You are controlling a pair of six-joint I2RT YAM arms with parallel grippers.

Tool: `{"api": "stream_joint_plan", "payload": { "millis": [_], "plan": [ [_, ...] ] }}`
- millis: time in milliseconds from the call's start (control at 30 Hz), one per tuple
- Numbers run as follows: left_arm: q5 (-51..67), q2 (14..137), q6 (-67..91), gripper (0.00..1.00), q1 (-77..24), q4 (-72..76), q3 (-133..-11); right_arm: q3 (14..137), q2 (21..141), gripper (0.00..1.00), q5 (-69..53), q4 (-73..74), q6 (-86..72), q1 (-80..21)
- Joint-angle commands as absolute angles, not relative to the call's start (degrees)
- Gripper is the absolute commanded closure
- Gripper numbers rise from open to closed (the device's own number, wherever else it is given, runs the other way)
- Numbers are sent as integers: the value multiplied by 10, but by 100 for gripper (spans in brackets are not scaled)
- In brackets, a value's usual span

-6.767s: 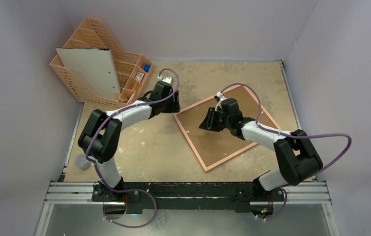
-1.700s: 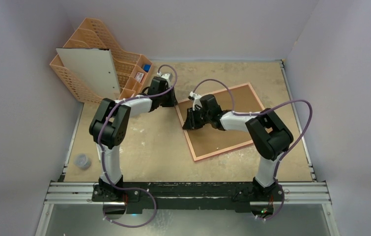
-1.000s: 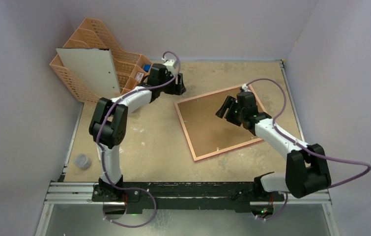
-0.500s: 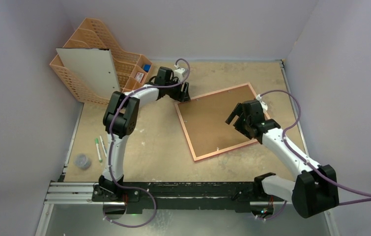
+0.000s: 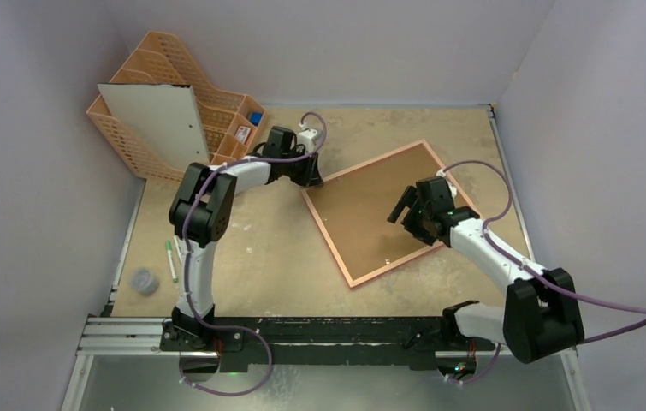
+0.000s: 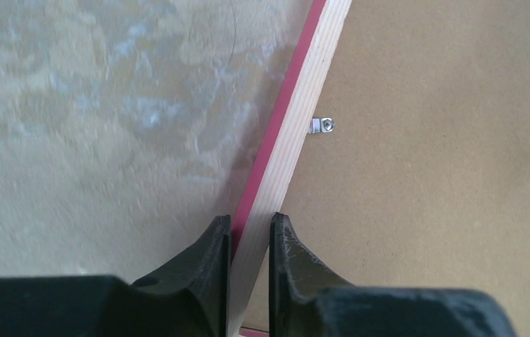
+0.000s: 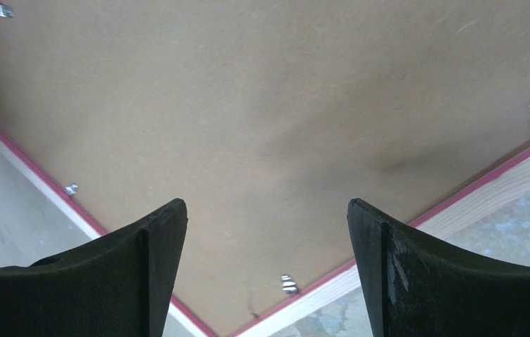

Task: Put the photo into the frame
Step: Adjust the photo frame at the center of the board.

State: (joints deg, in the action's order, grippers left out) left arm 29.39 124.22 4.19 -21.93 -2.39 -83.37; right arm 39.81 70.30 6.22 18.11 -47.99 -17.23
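Where the frame [image 5: 328, 240] lies: face-down on the bench [image 5: 259, 248], backing board [image 5: 370, 214] fitted.
Left fingers [image 6: 209, 260]: clenched on its rail [image 6: 297, 133], which runs straight ahead, leaning right.
Right fingers [image 7: 156, 253]: spread, empty, above the board.
Nearer arm: left.

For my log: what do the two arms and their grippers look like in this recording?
Both the left arm and right arm have white tubular links joined by bulky black joint housings. A lavender cable loops along each. The left gripper and right gripper have matte black, tapered jaws, scuffed pale on their inner faces.
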Motion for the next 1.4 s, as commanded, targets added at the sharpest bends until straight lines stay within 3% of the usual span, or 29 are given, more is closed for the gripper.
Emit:
{"api": "stream_joint_plan", "payload": {
  "millis": [0,267,467,700,900,1067,1200,1367],
  "plan": [
    [182,1199,97,91,-212,-47,-782,436,726,14,9,135,-437,-171],
    [151,1091,184,97,-212,-39,-635,518,816,15,-72,74,-351,-173],
    [138,993,242,96,-233,-16,-506,591,879,28,-76,71,-378,-193],
    [116,910,326,94,-351,58,-400,674,951,25,10,81,-399,-294],
    [69,847,374,89,-426,110,-338,739,1029,28,64,127,-447,-350],
    [63,780,394,80,-429,136,-283,778,1073,30,100,168,-467,-376],
    [63,743,400,60,-428,137,-261,816,1118,36,97,200,-462,-393],
    [71,719,412,48,-428,152,-238,863,1165,40,120,264,-475,-411]
  ]
}}
